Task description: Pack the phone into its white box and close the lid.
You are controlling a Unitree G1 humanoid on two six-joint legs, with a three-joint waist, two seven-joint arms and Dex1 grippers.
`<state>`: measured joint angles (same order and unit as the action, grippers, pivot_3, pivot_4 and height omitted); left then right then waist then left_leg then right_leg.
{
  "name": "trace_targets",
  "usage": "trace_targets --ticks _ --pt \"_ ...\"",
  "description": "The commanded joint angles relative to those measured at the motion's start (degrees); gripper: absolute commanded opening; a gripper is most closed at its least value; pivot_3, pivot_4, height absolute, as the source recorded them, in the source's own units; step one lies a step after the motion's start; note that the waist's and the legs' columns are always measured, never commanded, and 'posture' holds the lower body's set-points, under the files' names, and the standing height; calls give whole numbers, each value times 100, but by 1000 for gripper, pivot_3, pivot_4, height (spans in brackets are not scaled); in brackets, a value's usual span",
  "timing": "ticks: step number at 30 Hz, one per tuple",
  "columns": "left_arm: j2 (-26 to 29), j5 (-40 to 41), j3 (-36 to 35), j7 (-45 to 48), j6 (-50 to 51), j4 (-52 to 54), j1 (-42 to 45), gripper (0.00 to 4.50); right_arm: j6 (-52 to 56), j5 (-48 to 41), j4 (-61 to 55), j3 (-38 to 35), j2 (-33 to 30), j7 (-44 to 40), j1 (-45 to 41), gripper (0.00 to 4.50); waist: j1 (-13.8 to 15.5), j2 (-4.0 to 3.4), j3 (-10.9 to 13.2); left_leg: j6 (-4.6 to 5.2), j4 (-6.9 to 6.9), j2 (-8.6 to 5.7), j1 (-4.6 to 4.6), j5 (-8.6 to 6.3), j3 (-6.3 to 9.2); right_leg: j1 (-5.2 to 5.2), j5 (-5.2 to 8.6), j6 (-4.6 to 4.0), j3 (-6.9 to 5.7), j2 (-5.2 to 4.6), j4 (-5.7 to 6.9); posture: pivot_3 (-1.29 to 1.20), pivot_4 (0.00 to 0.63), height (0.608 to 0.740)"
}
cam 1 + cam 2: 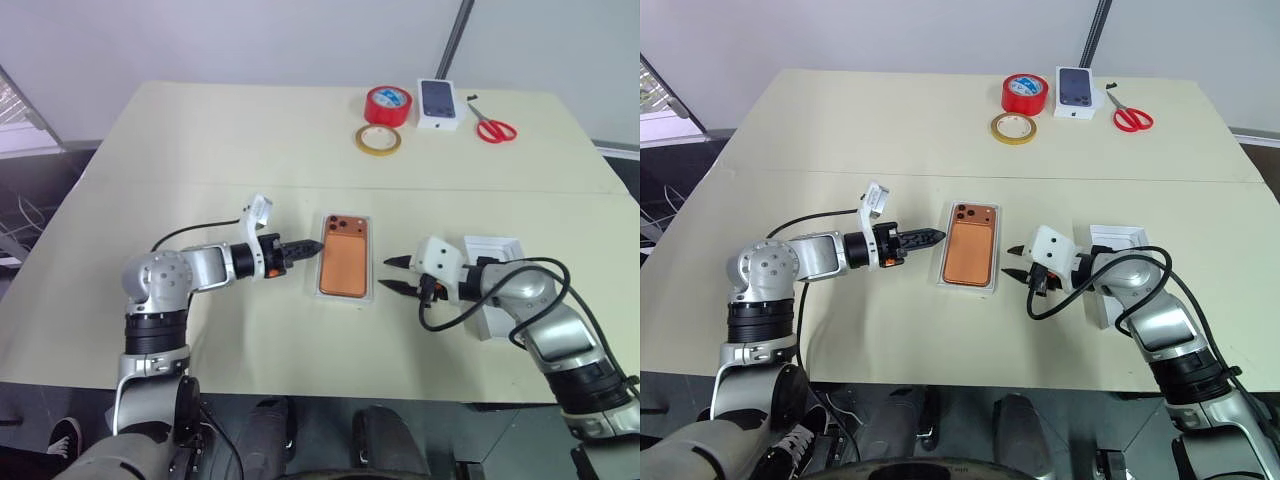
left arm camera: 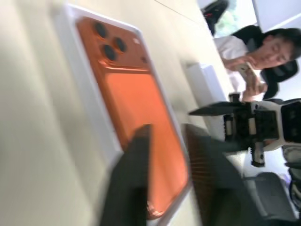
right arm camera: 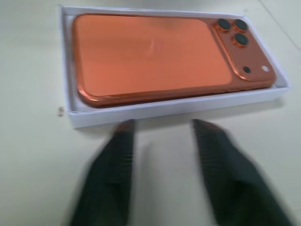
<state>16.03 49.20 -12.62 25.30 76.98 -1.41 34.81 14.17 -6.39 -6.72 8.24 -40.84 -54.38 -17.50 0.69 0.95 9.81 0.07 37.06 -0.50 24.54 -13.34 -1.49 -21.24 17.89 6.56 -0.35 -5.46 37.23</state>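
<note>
phone [image 1: 345, 257] in white box [image 1: 370, 262], no legible writing

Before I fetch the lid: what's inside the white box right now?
The phone lies back up in the white box, camera cluster showing. It covers the tray floor, so anything beneath it cannot be seen.

Orange phone [image 1: 344, 263] in white box [image 3: 69, 100]; red tape roll [image 1: 388, 105], red-handled scissors [image 1: 492, 127].
</note>
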Motion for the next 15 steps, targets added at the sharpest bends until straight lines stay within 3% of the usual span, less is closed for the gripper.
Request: trace_targets --ticks 1,7,10,15 --pt "120 3 -123 31 -188 176 34 0 -184 83 39 -45 27 71 -127 57 2 0 0 0 0 0 0 0 0 0 0 0 0 0 0 0 150 728" --pt "721 -1169 787 308 -1504 -83 17 0 -493 483 332 50 90 369 -282 21 -10 0 0 -2 -4 0 0 1 -1 -3 0 0 1 2 0 0 150 728" --pt "773 -1422 1077 491 -1828 -105 39 0 -522 680 452 135 146 486 -351 21 1 0 0 -3 -4 0 0 1 -5 -4 0 -1 2 0 -1 0 150 728" --pt "623 -2223 2160 784 -2423 -400 142 0 -756 1198 795 462 373 814 -595 21 -2 0 0 -2 0 -1 1 1 -5 -2 0 -1 2 -1 -1 0 150 728"
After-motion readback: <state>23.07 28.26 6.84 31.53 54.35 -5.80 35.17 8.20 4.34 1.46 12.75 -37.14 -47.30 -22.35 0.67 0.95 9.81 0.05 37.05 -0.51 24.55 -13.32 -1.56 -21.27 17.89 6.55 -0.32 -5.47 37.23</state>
